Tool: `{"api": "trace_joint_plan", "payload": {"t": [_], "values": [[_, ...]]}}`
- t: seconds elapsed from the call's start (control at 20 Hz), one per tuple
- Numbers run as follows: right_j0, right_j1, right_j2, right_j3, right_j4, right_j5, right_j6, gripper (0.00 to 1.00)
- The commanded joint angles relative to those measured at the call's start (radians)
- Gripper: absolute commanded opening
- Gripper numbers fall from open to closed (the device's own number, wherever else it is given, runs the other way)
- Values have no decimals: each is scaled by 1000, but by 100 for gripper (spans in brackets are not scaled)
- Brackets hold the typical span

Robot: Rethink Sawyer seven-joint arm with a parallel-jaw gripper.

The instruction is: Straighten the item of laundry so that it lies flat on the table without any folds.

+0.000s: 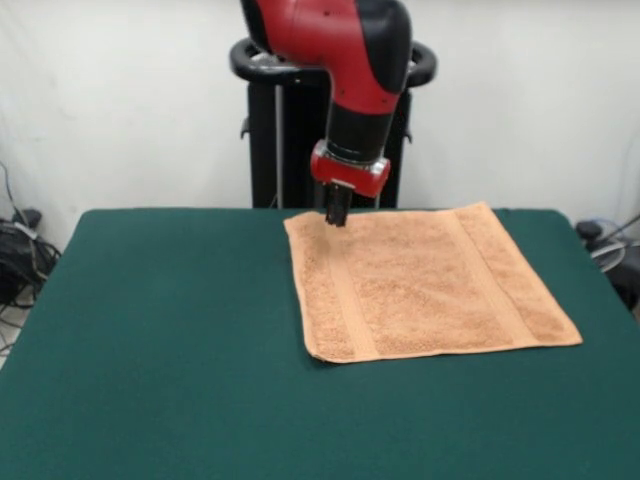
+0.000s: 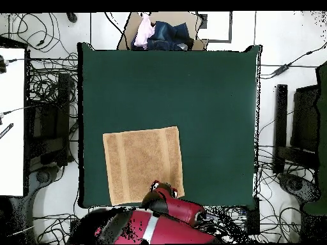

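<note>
The peach-orange towel (image 1: 425, 282) lies spread flat on the dark green table (image 1: 170, 340), at the far right side near the robot's pedestal. Band stripes run near two of its edges. No fold shows. In the overhead view the towel (image 2: 142, 164) lies at the lower left of the table (image 2: 211, 108). My gripper (image 1: 337, 215) hangs just over the towel's far left corner, its dark tips close together and close to the cloth. From above, the arm's red wrist (image 2: 163, 191) covers most of the gripper but not that corner. The white label is not visible.
The black pedestal (image 1: 290, 130) stands behind the table's far edge. A cardboard box of clothes (image 2: 163, 33) sits off the table's far side in the overhead view. Cables and stands surround the table.
</note>
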Motion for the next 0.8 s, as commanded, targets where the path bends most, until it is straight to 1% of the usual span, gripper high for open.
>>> {"api": "trace_joint_plan", "payload": {"t": [0.05,0.25,0.35,0.5,0.6,0.7,0.8], "values": [[6,-227,97,44,110,207,217,0],[28,-282,88,47,132,279,213,0],[36,-252,84,25,138,275,208,0],[58,-157,63,-18,133,192,204,0],[79,-98,42,-22,117,95,211,0],[147,-41,-10,-45,129,33,217,0],[166,18,-22,-54,131,-47,228,0]]}}
